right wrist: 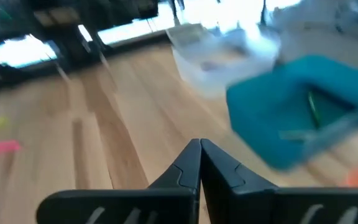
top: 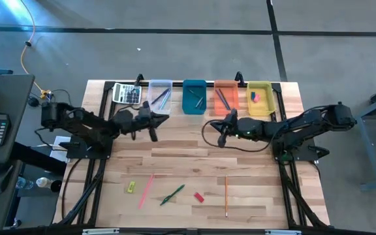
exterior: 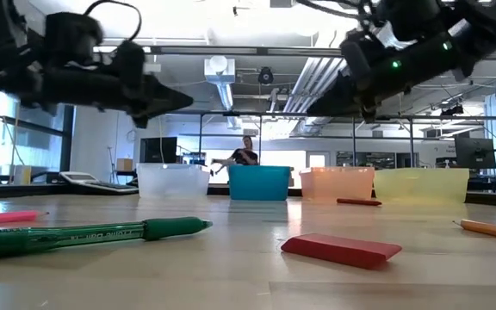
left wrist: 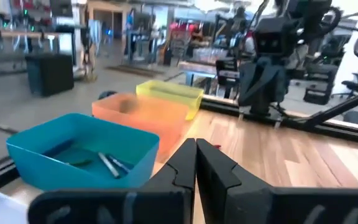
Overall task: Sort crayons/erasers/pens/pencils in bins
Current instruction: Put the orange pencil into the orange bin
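Four bins stand in a row at the table's far edge: clear (top: 160,94), blue (top: 194,96), orange (top: 225,96) and yellow (top: 260,98). Thin sticks lie in the first three, and small erasers in the yellow one. On the near part of the table lie a yellow eraser (top: 131,187), a pink stick (top: 146,190), a green pen (top: 172,195), a red eraser (top: 199,196) and an orange pencil (top: 226,196). My left gripper (left wrist: 196,149) hovers shut in front of the clear and blue bins and holds nothing. My right gripper (right wrist: 200,149) hovers shut in front of the orange bin, also holding nothing.
A grey calculator (top: 126,93) lies at the far left, beside the clear bin. A black cable loops in the air beside my right arm (top: 209,134). A dark red crayon lies between the bins and the loose items near the front edge.
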Robot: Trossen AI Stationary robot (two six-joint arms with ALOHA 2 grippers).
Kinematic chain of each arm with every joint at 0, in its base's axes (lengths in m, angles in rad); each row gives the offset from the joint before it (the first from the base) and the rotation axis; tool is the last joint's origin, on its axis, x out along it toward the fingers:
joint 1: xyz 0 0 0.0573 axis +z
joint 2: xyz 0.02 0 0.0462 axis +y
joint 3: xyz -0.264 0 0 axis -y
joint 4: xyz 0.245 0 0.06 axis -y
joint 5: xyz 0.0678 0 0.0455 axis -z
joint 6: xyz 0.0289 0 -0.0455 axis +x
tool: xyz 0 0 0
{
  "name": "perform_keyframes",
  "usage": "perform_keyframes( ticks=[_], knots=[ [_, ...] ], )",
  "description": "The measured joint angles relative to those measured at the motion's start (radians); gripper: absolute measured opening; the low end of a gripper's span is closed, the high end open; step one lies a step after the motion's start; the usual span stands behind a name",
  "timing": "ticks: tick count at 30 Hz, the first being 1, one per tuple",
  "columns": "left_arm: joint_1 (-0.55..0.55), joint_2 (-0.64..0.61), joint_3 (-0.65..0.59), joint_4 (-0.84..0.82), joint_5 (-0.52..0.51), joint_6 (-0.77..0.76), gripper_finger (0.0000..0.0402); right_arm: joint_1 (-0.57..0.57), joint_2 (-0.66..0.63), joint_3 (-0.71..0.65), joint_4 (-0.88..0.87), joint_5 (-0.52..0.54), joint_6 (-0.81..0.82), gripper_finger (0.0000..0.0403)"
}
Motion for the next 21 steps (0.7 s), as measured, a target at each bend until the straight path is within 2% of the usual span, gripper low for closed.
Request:
perform_keyframes(
  ticks=[6,16,21],
  knots=[
    [0.001,0.001,-0.098,0.095,0.019,0.027,0.0000,0.096,0.029,0.253,-0.588,0.061,0.275,0.0000],
    [0.001,0.001,-0.119,0.130,0.000,0.044,0.0000,0.354,0.224,0.496,-1.065,0.045,0.937,0.0000],
    [0.001,0.002,-0.118,0.125,0.000,0.037,0.0000,0.454,0.357,0.630,-1.257,-0.069,1.268,0.0014]
  ],
)
